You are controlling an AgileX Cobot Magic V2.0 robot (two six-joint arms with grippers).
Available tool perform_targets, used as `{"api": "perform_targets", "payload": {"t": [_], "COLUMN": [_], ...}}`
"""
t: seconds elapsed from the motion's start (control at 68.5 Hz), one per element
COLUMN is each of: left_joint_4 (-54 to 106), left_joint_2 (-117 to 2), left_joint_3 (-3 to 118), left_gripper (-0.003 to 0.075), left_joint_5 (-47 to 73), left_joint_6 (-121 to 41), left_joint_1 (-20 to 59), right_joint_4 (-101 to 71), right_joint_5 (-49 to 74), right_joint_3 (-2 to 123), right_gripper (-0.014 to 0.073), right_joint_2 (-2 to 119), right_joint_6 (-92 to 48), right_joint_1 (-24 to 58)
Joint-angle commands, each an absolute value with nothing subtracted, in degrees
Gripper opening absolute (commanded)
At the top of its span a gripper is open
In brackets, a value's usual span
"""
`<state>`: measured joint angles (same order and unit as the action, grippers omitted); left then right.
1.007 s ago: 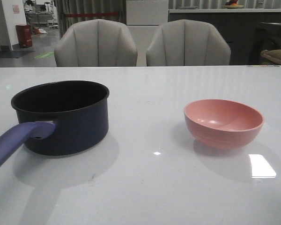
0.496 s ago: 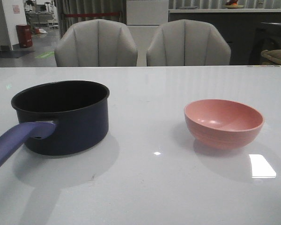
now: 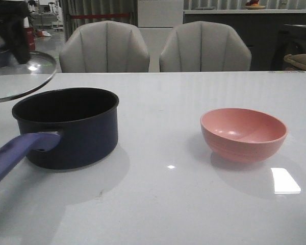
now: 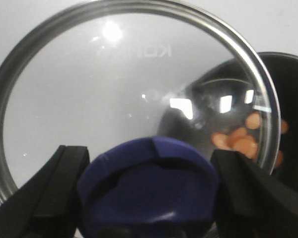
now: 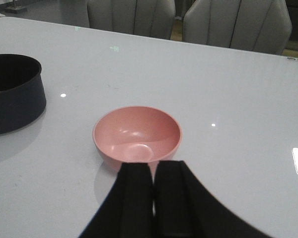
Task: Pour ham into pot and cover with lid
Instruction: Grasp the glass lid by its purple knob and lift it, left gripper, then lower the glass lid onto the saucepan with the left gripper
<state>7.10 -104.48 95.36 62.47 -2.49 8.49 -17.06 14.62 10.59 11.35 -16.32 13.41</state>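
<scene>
Lid (image 3: 18,76): one, glass, metal-rimmed, blue knob clamped in left jaws (image 4: 149,198). Pot (image 3: 66,125): one, holding orange ham (image 4: 243,141). Right jaws (image 5: 154,198) closed, empty.

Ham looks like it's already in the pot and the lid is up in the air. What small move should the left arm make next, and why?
Probably carry the lid sideways until it centres over the pot, then lower. The left gripper holds its blue knob, and the lid overlaps only part of the pot's rim. The ham is inside; the pink bowl is empty.
</scene>
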Motion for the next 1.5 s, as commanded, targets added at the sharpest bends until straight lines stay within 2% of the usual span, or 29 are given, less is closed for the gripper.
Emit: {"api": "perform_targets", "payload": {"t": [0.0,0.161,0.394,1.401,1.489], "left_joint_4": [8.31,8.31,10.19,6.7,5.46], "left_joint_2": [-101.35,-103.99,-106.99,-111.48,-112.03], "left_joint_3": [98.32,98.52,101.92,103.14,103.29], "left_gripper": [0.0298,0.0298,0.0298,0.0305,0.0325], "left_joint_5": [61.98,62.26,67.32,66.97,68.1], "left_joint_6": [-2.44,-2.44,-2.44,-2.44,-2.44], "left_joint_1": [12.87,17.55,20.24,20.1,20.1], "right_joint_4": [-17.55,-17.55,-17.55,-17.55,-17.55], "right_joint_5": [10.06,10.06,10.06,10.06,10.06], "right_joint_3": [12.2,12.2,12.2,12.2,12.2], "right_gripper": [0.0167,0.0167,0.0167,0.0167,0.0167], "right_joint_2": [11.76,11.76,11.76,11.76,11.76], "right_joint_6": [-16.74,-16.74,-16.74,-16.74,-16.74], "right_joint_1": [13.5,13.5,13.5,13.5,13.5]}}
